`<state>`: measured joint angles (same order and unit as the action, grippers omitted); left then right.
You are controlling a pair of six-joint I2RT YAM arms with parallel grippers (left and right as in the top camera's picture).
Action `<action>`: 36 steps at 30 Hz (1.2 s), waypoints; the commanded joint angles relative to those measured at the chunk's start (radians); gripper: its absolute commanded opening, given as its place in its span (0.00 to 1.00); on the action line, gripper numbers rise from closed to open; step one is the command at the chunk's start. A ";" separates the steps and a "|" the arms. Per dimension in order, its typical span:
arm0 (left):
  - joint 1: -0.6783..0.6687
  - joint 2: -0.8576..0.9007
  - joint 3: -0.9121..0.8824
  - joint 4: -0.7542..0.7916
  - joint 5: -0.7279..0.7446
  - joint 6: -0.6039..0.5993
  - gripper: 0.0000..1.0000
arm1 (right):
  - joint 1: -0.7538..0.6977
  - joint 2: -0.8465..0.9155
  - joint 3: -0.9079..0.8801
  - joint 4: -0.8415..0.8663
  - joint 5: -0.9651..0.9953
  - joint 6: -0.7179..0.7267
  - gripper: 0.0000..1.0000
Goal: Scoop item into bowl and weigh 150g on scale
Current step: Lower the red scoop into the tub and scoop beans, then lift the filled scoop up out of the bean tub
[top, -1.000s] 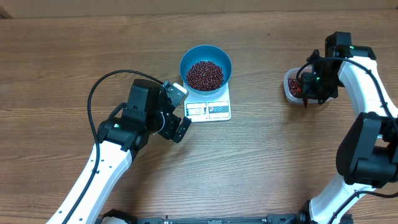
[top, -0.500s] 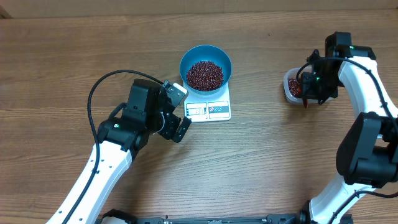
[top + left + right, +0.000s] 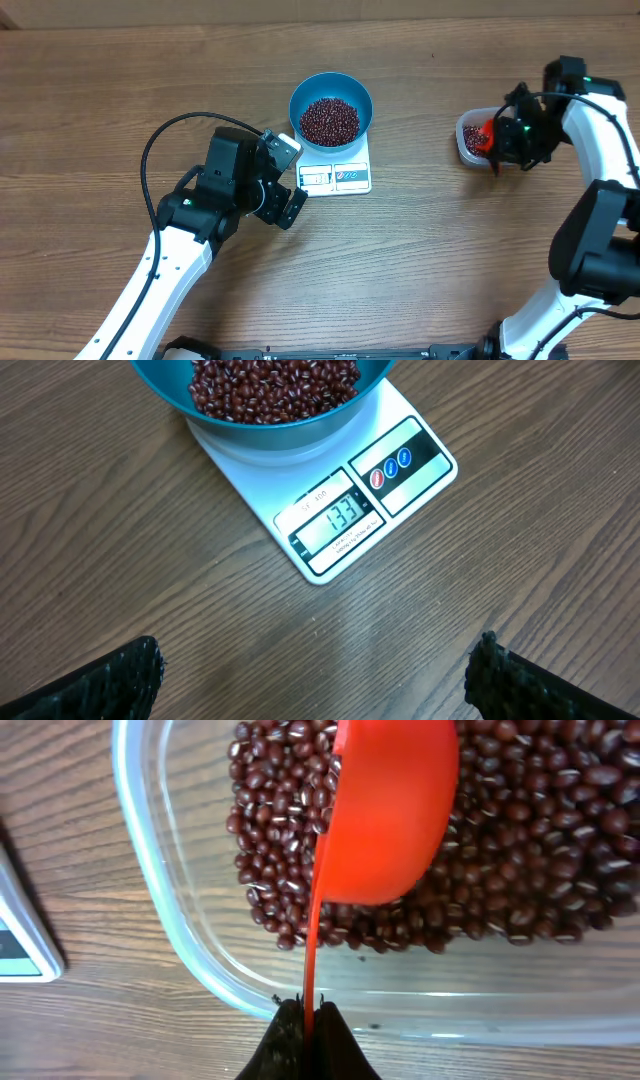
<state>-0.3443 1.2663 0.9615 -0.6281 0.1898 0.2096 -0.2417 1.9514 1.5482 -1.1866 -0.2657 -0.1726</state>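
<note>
Right hand point(image 3: 305, 1023) clamped on the red scoop point(image 3: 395, 810) over the beans point(image 3: 530, 870), left hand point(image 3: 320, 680) spread apart by the scale point(image 3: 405, 458).

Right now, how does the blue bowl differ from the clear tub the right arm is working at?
The blue bowl is round and opaque; the clear tub is rounded-rectangular and see-through. The bowl sits on the scale, the tub directly on the table. The red scoop, pinched in the right gripper, is over the tub; nothing is over the bowl. Both hold dark red-brown beans.
</note>
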 commanded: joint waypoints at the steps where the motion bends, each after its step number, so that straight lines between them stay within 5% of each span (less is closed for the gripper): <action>1: 0.003 0.005 -0.003 0.001 -0.006 -0.011 1.00 | -0.024 0.005 -0.005 -0.002 -0.055 -0.020 0.04; 23: 0.004 0.005 -0.003 0.000 -0.006 -0.011 1.00 | -0.036 0.002 -0.004 -0.017 -0.196 -0.074 0.04; 36: 0.003 0.005 -0.003 0.001 -0.006 -0.011 0.99 | -0.165 -0.005 -0.003 -0.042 -0.278 -0.110 0.04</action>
<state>-0.3443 1.2663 0.9615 -0.6281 0.1898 0.2096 -0.3943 1.9518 1.5478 -1.2312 -0.5552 -0.2741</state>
